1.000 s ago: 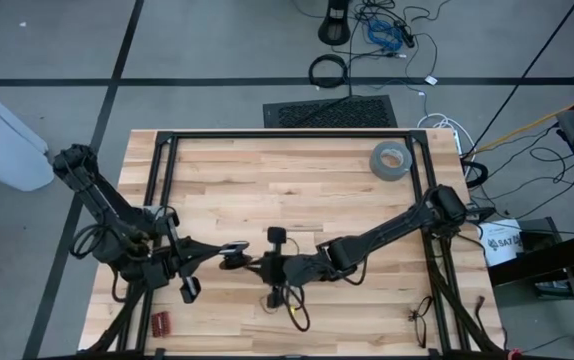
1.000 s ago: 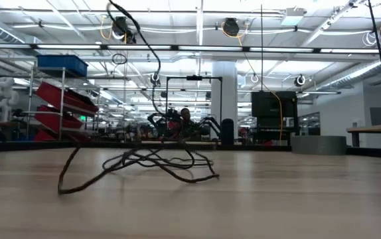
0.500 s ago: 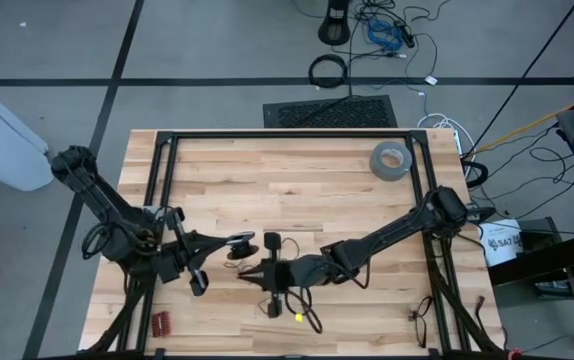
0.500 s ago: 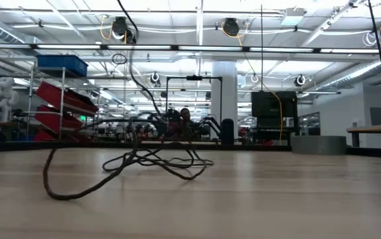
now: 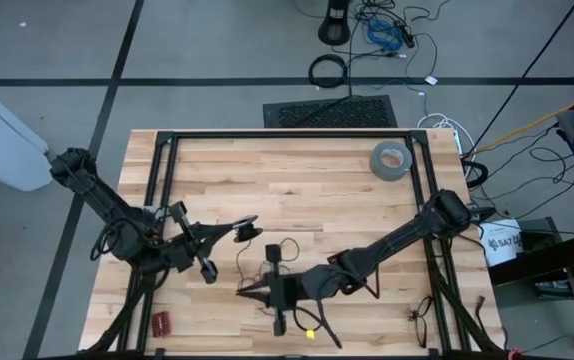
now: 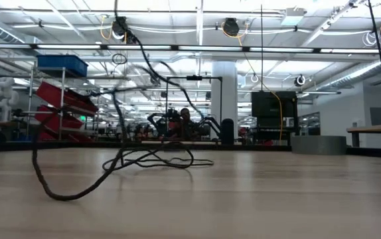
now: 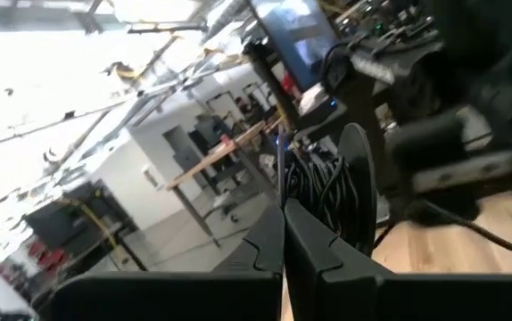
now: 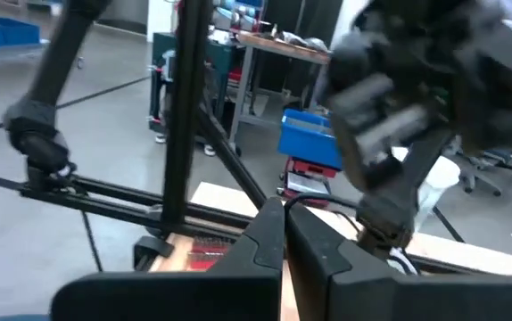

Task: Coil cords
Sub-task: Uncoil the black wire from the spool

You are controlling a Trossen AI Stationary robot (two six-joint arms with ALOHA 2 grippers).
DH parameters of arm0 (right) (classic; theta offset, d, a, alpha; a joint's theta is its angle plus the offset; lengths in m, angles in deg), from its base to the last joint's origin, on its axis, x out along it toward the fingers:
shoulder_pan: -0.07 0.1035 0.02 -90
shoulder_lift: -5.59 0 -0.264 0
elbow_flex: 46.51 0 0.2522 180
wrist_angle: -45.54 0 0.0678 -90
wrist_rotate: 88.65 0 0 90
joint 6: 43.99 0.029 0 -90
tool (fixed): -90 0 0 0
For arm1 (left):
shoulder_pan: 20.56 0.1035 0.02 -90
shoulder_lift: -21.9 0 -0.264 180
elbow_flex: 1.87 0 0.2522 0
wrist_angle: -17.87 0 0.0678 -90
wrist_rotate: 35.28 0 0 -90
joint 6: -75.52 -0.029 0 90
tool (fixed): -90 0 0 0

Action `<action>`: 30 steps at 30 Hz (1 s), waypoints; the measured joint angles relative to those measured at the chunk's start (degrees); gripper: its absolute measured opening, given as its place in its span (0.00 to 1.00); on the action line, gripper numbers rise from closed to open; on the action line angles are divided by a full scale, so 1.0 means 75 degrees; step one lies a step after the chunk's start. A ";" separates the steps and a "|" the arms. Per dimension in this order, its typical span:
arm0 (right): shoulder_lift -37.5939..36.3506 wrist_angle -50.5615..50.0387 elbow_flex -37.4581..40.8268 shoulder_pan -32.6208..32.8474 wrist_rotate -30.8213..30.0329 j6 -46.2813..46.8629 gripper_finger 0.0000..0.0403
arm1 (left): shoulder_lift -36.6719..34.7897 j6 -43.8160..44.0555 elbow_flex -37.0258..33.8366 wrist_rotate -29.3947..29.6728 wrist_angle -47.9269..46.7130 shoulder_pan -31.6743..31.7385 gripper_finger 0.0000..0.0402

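Right now we hold the cords (image 5: 267, 262) near the front middle of the table (image 5: 297, 180) — our left gripper (image 5: 239, 231) pinches the rim of the black spool and our right gripper (image 5: 245, 292) pinches the thin wire, fingers pressed together. We think pulling apart could tangle or snap it. We see no words we can read.

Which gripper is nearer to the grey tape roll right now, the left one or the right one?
Left, though neither is close. The left gripper sits mid-table, well short of the tape roll at the far right corner. The right gripper is further off, near the front edge.
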 joint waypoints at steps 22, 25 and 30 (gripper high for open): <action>-0.0003 -0.3052 -0.1963 0.1623 -0.3352 -0.1104 0.00 | 0.0000 0.0624 -0.0003 0.0592 -0.1133 0.0369 0.00; -0.0003 -0.3902 -0.2131 0.1890 -0.4404 -0.0672 0.00 | -0.0003 0.0601 -0.0003 0.0619 -0.1125 0.0260 0.00; -0.0009 -0.4797 -0.2176 0.2147 -0.4996 0.0019 0.00 | -0.0062 0.0569 -0.0003 0.0615 -0.1112 -0.0002 0.00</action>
